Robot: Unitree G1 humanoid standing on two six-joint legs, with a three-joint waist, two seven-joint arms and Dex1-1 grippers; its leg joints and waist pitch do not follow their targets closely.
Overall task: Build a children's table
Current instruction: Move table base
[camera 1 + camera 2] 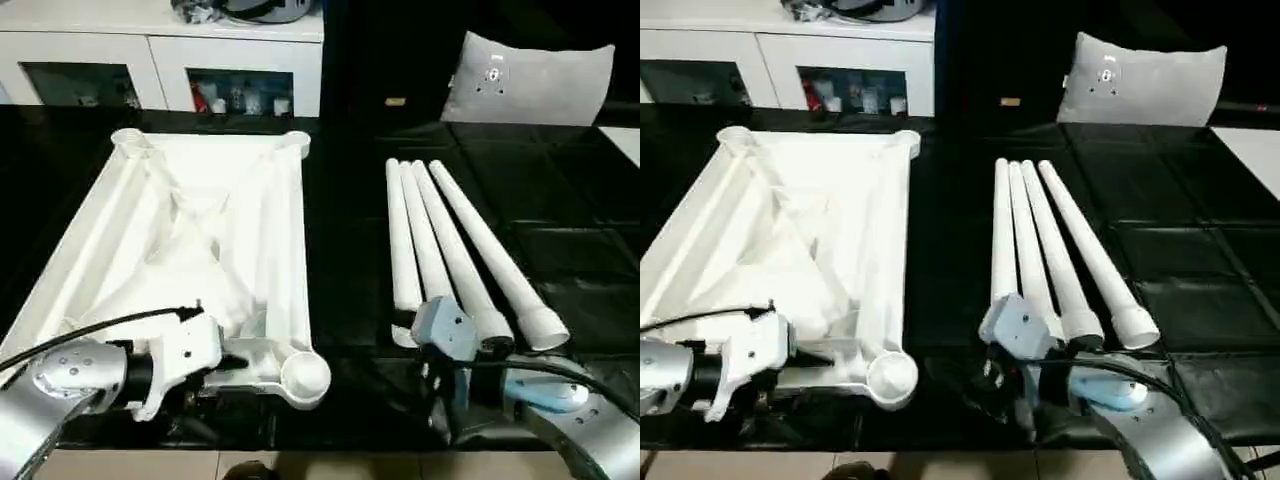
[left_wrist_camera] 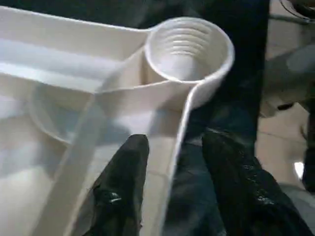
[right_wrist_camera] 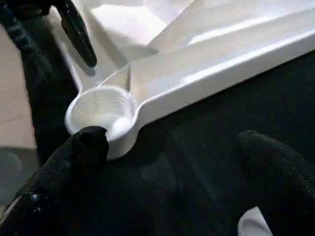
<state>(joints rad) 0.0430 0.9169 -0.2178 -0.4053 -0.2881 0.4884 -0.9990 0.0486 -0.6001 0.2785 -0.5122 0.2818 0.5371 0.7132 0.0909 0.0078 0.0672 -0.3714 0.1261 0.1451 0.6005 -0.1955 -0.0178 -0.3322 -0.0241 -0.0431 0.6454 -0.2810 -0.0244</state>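
Tabletop (image 1: 190, 230), white and turned ribs-up, lies on the black work table (image 1: 350, 230) to my left in the head view, a round socket (image 1: 304, 374) at its near right corner. Four white legs (image 1: 450, 250) lie side by side to my right, fanned a little, their wide ends toward me. My left gripper (image 1: 215, 375) sits at the tabletop's near edge, just beside that socket; my right gripper (image 1: 1015, 395) hangs near the legs' wide ends, though I can't quite make out its tips from up here.

Through my left wrist camera, my two black fingers (image 2: 123, 182) straddle the tabletop's thin outer rim (image 2: 179, 132), one inside the tray, one outside over the black cover, partly spread. Whether they touch the rim I cannot tell.

Through my right wrist camera, my fingers (image 3: 74, 162) stand wide apart with nothing between them, above the black cover, the corner socket (image 3: 101, 110) close ahead. My left gripper's tip (image 3: 78, 37) shows beyond the socket.
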